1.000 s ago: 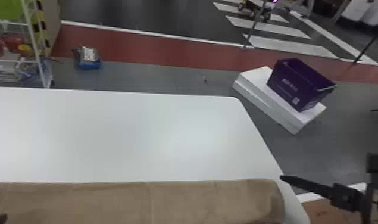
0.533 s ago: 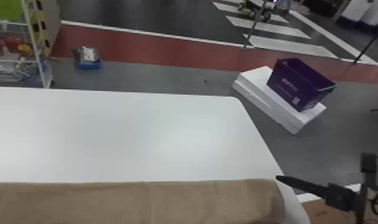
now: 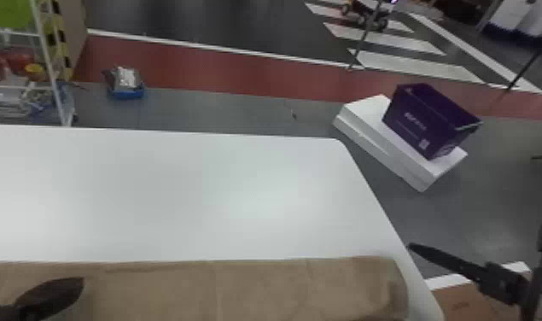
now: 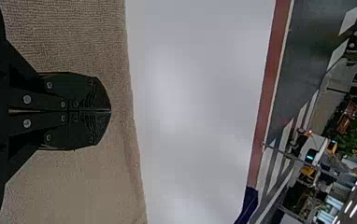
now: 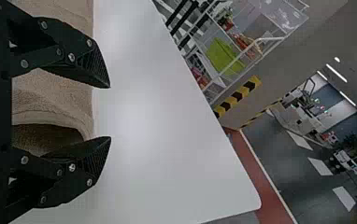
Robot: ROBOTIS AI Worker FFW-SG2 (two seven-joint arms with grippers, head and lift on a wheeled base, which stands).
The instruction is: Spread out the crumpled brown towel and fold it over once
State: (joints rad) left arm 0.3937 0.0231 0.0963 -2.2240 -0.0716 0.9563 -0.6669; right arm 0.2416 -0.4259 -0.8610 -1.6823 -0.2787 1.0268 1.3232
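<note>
The brown towel [image 3: 257, 288] lies as a long, mostly smooth band along the table's near side. My left gripper [image 3: 54, 296] is over its left part; in the left wrist view the gripper [image 4: 110, 111] is shut, its tips over the towel [image 4: 83, 186] near the far edge. My right gripper [image 3: 453, 264] is at the table's right edge, beside the towel's rounded end. In the right wrist view the gripper [image 5: 110, 112] is open, and the towel [image 5: 50, 95] shows behind and between its fingers, with a curved fold over a shadowed hollow.
The white table [image 3: 176, 192] extends beyond the towel. On the floor past its right corner, a purple box [image 3: 427, 119] rests on white slabs [image 3: 368, 136]. A wire shelf [image 3: 48, 64] stands at the far left, near a small blue item [image 3: 126, 91].
My left gripper has come further into the head view from the bottom left, over the towel. The right one has shifted slightly right and away from the robot. The towel looks the same.
</note>
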